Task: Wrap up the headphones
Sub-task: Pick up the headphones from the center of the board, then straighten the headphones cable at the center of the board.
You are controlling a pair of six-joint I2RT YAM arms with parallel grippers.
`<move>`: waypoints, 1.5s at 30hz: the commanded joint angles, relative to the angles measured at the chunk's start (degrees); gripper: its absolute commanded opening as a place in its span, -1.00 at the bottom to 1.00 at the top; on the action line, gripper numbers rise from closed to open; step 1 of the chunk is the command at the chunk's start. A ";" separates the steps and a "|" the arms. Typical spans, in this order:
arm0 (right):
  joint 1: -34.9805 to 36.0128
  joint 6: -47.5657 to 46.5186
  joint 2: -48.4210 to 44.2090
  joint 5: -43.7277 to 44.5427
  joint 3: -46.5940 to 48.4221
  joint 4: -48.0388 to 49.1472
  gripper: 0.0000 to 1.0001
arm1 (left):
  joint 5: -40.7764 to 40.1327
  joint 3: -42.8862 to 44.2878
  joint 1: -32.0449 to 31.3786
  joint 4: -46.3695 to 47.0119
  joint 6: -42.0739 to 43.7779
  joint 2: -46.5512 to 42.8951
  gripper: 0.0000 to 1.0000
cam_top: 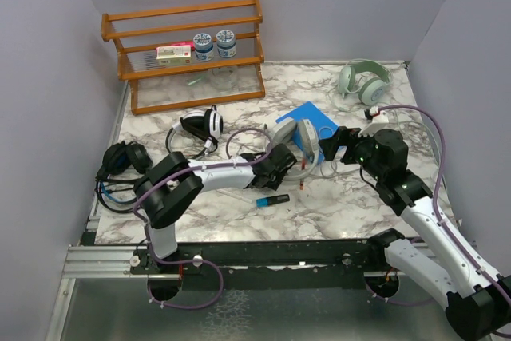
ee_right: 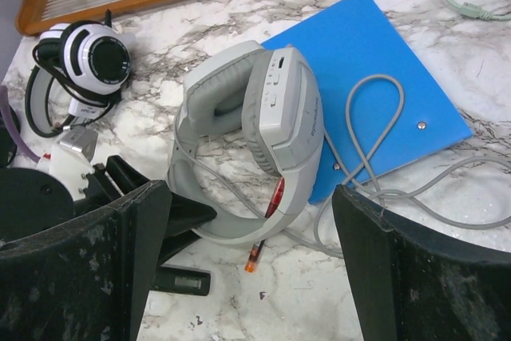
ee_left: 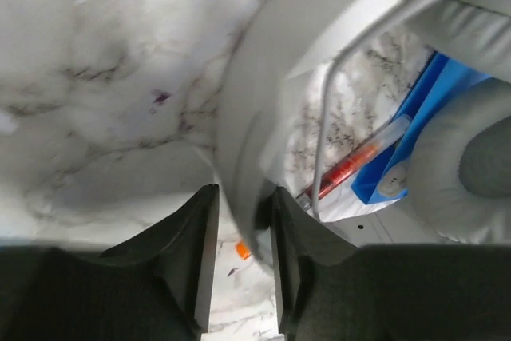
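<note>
— Pale grey-white headphones (ee_right: 263, 117): where?
— On the bench (cam_top: 335, 197), ear cups overlapping the near-left corner of the blue board (ee_right: 375, 61), headband curving off that corner toward the arms.
— Cable?
— Grey cable (ee_right: 375, 117) looped loosely across the blue board, trailing off its right side.
— Left gripper (ee_left: 243, 197)?
— Closing on the headband, one finger to each side, just off the blue board's near-left corner.
— Right gripper (cam_top: 337, 143)?
— Spread wide, grasping nothing, hovering by the blue board's near-right corner.
— Anything else around?
— Orange-tipped pen (ee_right: 254, 259) poking out from under the headband, nearer than the blue board. White-and-black headphones (cam_top: 204, 125) left of the blue board, well apart; all-black headphones (cam_top: 124, 161) farther left again. Pale green headphones (cam_top: 363, 81) beyond the blue board to the right. Wooden rack (cam_top: 184, 45) beyond it to the left.
</note>
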 commanded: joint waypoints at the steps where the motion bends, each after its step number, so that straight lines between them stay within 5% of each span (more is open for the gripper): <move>1: 0.19 -0.22 -0.44 -0.95 0.88 -1.76 0.84 | -5.82 3.74 2.74 -5.91 7.06 3.67 -0.47; 3: 0.19 -0.12 -0.39 -0.69 1.33 -1.90 0.84 | -8.11 6.38 4.25 -8.06 14.68 3.32 -0.75; 5: 0.19 -0.23 -0.30 -0.71 2.12 -2.38 0.84 | -12.18 8.45 4.96 -12.01 21.33 1.03 -0.82; 13: 0.19 -5.10 0.48 -12.21 7.31 -1.96 0.81 | -26.38 10.46 5.07 -14.11 57.61 -15.27 -0.84; 21: 0.19 -7.30 4.87 -18.71 16.81 -3.18 0.70 | -19.02 13.10 5.13 -11.98 93.27 -25.89 -0.84; 30: 0.19 -4.93 12.47 -33.71 26.55 -2.67 0.28 | -7.66 15.19 5.08 -14.44 99.54 -26.80 -0.84; 34: 0.19 -5.46 18.45 -33.34 31.74 -6.45 0.26 | -1.22 16.68 5.07 -15.49 100.75 -25.05 -0.84; 40: 0.19 1.58 24.39 -24.41 35.46 -14.36 0.77 | -0.79 17.46 4.99 -16.12 100.48 -24.60 -0.84; 45: 0.19 20.27 24.58 -23.63 27.21 -5.95 1.00 | 0.32 17.80 4.91 -16.11 101.87 -24.28 -0.84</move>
